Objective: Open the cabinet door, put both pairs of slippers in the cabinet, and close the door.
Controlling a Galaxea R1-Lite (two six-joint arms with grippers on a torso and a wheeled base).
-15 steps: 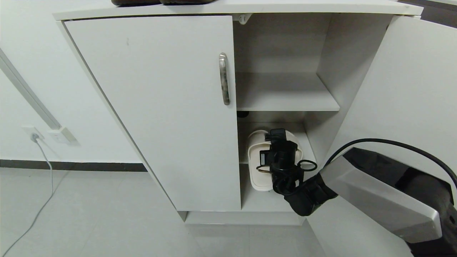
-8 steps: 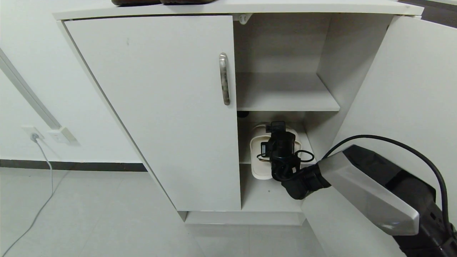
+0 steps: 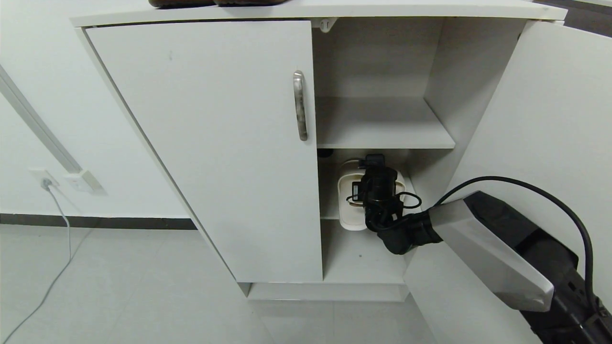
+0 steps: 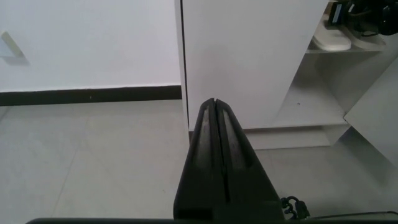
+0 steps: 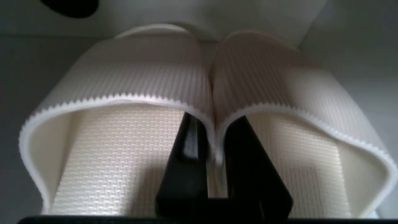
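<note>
Between the fingers (image 5: 189, 168) of the right pincer (image 5: 214, 163) are the inner side walls of the cream slippers (image 5: 143, 74), squeezed together. The pincer is nearly closed and clamped on the pair, with one finger inside each slipper. The two ribbed straps arch side by side around it, and the toes point away from it. Just beneath it is the lower shelf (image 3: 328, 205), and the heels overhang that shelf's front edge toward the pincer. Whether the soles rest on the shelf cannot be told. Above the pincer is the upper shelf (image 3: 382, 124) of the cabinet (image 3: 430, 9). To its right the right door (image 3: 540, 119) stands swung open. To its left the left door (image 3: 201, 143) is shut, with its handle (image 3: 300, 105) upright. Well apart from it, the left pincer (image 4: 213, 109) has its fingers pressed flat together and holds nothing. It hangs over the floor (image 4: 93, 162) in front of the shut door.
</note>
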